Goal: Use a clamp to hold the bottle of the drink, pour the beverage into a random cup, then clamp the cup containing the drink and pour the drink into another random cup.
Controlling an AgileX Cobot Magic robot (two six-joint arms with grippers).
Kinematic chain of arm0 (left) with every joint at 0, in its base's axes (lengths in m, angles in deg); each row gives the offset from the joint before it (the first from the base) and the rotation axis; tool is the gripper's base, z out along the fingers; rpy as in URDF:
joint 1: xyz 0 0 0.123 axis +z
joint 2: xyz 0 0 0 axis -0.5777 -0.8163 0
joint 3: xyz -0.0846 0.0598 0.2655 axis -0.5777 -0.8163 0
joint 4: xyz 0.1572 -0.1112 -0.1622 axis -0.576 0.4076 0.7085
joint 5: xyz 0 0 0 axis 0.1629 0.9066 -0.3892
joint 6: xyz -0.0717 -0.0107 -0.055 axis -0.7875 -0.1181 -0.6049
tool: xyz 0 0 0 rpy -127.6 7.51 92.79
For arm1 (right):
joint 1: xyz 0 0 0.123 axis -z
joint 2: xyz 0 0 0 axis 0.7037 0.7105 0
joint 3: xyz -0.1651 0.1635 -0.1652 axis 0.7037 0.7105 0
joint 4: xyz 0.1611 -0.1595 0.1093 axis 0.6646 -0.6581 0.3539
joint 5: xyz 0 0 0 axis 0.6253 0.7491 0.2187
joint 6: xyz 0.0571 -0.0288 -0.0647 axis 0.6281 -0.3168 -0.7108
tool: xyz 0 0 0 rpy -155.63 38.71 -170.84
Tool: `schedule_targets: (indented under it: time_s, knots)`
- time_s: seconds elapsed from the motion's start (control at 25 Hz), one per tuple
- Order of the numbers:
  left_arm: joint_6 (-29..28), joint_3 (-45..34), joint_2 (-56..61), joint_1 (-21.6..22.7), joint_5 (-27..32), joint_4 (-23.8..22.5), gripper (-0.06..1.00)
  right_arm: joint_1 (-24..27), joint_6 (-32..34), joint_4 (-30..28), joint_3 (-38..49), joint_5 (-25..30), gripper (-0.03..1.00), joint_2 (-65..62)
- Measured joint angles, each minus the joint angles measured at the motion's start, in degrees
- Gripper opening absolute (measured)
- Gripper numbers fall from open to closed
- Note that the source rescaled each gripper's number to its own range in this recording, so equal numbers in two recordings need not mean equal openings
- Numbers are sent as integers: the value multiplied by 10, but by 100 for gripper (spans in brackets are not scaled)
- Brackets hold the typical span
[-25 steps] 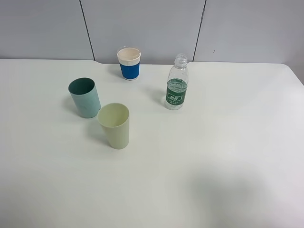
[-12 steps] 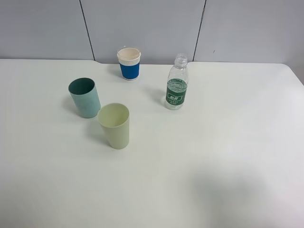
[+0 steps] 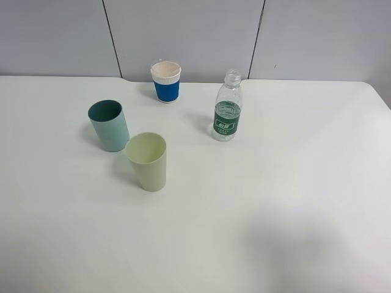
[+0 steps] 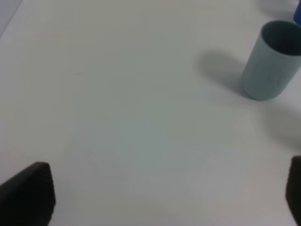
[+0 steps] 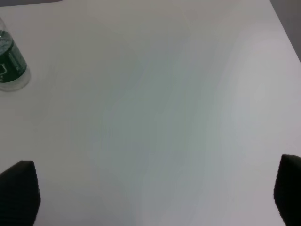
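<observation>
A clear bottle [image 3: 227,105] with a green label stands capped at the back middle of the white table [image 3: 293,183]. A teal cup [image 3: 109,125], a pale green cup [image 3: 147,161] and a blue paper cup [image 3: 166,82] stand upright to its left. Neither arm shows in the high view. My left gripper [image 4: 164,197] is open over bare table, with the teal cup [image 4: 270,61] ahead of it. My right gripper [image 5: 150,193] is open over bare table, with the bottle's base [image 5: 10,66] ahead at the picture's edge. Both are empty.
Grey wall panels [image 3: 195,36] run behind the table's far edge. The table's right edge [image 5: 284,28] shows in the right wrist view. A faint shadow lies on the table's front right [image 3: 287,244].
</observation>
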Motion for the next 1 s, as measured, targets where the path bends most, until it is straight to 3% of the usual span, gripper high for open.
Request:
schedule_targets:
  time_s: [1.0]
  knots:
    - [1, 0, 0, 0, 0, 0, 100, 0, 0, 0, 0, 0, 100, 0]
